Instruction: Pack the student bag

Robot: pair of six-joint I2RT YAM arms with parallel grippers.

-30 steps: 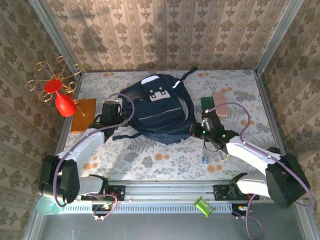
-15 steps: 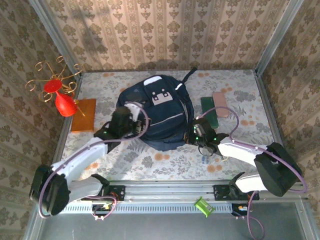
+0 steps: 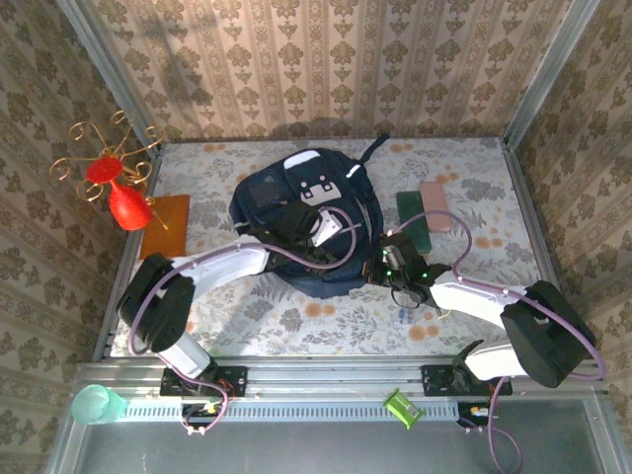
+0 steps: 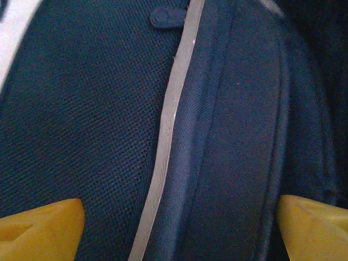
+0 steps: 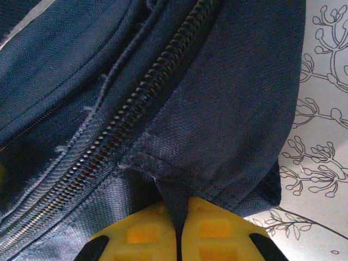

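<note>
The student bag (image 3: pixel 296 212), dark navy with white-grey patches, lies in the middle of the table. My left gripper (image 3: pixel 324 237) hovers over its front, open. In the left wrist view the yellow fingertips (image 4: pixel 41 228) stand far apart, with nothing between them but the bag's mesh (image 4: pixel 81 136) and pale stripe (image 4: pixel 168 130) below. My right gripper (image 3: pixel 375 269) is at the bag's lower right edge. In the right wrist view it (image 5: pixel 182 217) is shut on a fold of navy fabric beside the zip (image 5: pixel 136 136).
A green book (image 3: pixel 415 219) and a pink item (image 3: pixel 435 204) lie right of the bag. An orange board (image 3: pixel 165 225) and a red vase (image 3: pixel 123 202) on a gold stand are at the left. A green cup (image 3: pixel 91 403) stands off the near left edge.
My left gripper has opened, and its arm has swung right from the bag's left side to over its front. The right gripper shifted the bag's edge slightly down and left, then held still.
</note>
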